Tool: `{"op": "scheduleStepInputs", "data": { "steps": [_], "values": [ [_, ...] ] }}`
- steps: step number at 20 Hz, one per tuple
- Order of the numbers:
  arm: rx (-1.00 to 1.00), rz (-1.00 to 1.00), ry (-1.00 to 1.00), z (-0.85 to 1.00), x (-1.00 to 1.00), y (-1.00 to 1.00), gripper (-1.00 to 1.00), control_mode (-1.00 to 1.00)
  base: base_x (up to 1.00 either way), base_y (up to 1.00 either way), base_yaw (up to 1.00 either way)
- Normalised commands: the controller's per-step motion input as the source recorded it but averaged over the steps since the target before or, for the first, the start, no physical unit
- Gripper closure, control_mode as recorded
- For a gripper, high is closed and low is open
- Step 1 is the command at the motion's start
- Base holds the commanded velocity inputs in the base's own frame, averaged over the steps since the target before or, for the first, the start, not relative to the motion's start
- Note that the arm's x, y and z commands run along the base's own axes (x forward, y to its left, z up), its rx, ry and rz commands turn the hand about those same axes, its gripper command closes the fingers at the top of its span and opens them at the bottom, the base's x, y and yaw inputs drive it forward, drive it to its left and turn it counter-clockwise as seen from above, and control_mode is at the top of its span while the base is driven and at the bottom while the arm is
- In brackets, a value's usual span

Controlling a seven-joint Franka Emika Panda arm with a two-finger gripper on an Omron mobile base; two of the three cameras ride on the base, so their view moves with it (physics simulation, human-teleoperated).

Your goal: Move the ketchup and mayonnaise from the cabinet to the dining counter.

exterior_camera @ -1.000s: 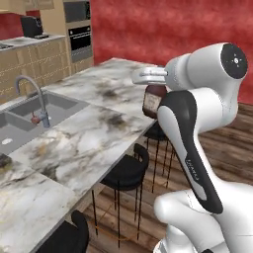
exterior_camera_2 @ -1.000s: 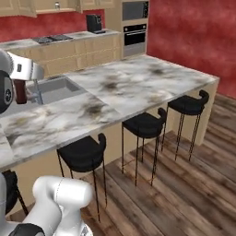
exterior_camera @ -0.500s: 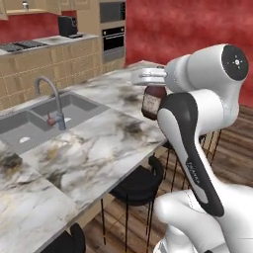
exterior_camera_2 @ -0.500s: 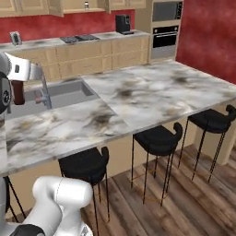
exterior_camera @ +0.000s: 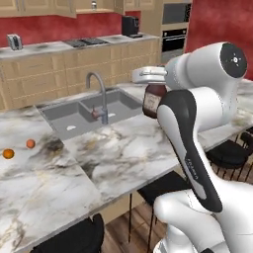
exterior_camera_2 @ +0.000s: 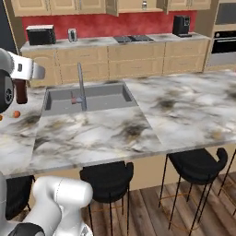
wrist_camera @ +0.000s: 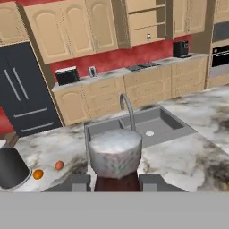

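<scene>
The pincer (wrist_camera: 115, 181) is clenched on the small dark red-brown ketchup bottle (exterior_camera: 153, 99), carrying it upright in the air above the big white-grey marble counter (exterior_camera: 113, 158) with brown veins, near the inset grey sink (exterior_camera: 86, 112) and its curved faucet (exterior_camera: 98, 93). I'd say this is the carrying step; next it should lower the bottle onto bare marble and let go.

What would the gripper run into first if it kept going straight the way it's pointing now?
The ketchup shut in the gripper leads. Straight ahead in the hand view stands the faucet over the sink of the dining counter, so probably that, though depth is unclear.
</scene>
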Motion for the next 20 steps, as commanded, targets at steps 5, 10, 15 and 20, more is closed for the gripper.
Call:
{"op": "scheduleStepInputs", "data": {
  "steps": [5,10,15,20],
  "values": [
    [0.00,0.00,0.00,0.00,0.00,0.00,1.00,1.00,0.23,0.00,0.36],
    [0.00,0.00,0.00,0.00,0.00,0.00,1.00,1.00,0.27,-0.03,0.07],
    [0.00,0.00,0.00,0.00,0.00,0.00,1.00,1.00,0.48,-0.04,0.10],
    [0.00,0.00,0.00,0.00,0.00,0.00,1.00,1.00,0.05,0.00,0.01]
  ]
}}
